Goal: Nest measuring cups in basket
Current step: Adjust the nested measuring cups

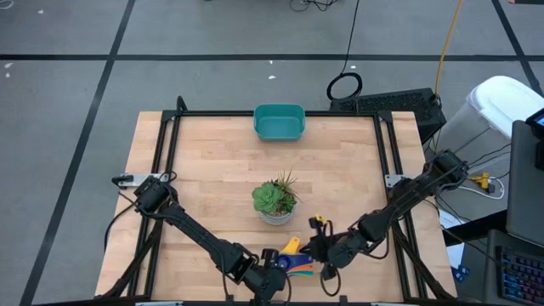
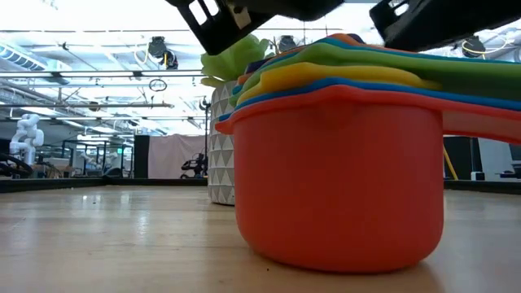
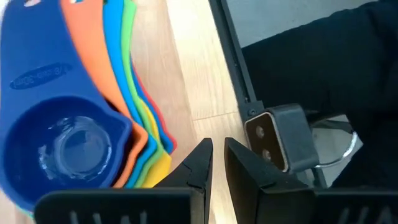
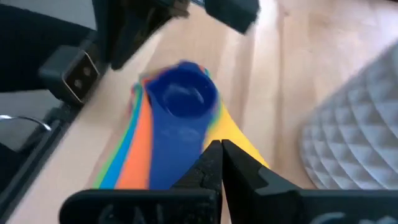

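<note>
The measuring cups (image 1: 295, 260) sit nested in one stack near the table's front edge. The big orange-red cup (image 2: 338, 187) rests on the wood and a small dark blue cup (image 4: 182, 94) lies on top. Their flat handles (image 3: 106, 68) fan out together. The teal basket (image 1: 279, 121) stands at the far edge, nothing visible inside. My left gripper (image 3: 217, 148) is beside the stack on its left, a narrow gap between its fingers and nothing in it. My right gripper (image 4: 221, 148) is shut, over the handles on the stack's right. My right gripper's shut tips stand over the top blue cup's handle (image 4: 180, 155), slanting down from the table's right. I cannot tell whether they touch it.
A green succulent in a white patterned pot (image 1: 274, 202) stands just beyond the stack, between it and the basket. Black frame rails (image 1: 393, 170) run along the table's sides. The near table edge lies close to both grippers.
</note>
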`<state>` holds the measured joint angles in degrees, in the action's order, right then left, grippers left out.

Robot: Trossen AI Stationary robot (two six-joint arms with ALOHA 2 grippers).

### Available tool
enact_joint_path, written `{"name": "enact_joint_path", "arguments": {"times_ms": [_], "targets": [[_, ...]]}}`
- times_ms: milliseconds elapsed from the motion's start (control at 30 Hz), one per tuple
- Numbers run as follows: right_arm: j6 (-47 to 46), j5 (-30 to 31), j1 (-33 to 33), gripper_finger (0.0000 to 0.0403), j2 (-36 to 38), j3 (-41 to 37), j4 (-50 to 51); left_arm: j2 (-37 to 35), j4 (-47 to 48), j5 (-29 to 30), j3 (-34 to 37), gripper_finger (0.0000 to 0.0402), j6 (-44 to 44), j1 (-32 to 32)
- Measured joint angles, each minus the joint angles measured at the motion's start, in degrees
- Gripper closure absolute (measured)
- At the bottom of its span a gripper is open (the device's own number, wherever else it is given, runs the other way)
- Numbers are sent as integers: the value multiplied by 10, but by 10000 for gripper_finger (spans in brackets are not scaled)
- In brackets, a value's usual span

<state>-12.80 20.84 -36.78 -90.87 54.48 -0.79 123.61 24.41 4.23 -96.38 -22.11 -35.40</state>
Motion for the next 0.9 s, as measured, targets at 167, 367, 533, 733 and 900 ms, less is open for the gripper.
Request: {"name": "enact_joint_path", "arguments": {"times_ms": [167,367,533,733,900], "targets": [[-56,24,2,403,14,0,114,0,16,11,0,357,-5,-1],[-143,27,3,403,14,-10,197,0,20,14,0,357,-5,-4],[-146,-21,4,403,12,-15,164,0,20,14,0,357,-2,-4],[-129,-46,13,403,5,-15,120,0,13,15,0,357,6,-3],[-129,-80,27,403,-10,-15,96,0,6,18,0,357,9,-3]]}}
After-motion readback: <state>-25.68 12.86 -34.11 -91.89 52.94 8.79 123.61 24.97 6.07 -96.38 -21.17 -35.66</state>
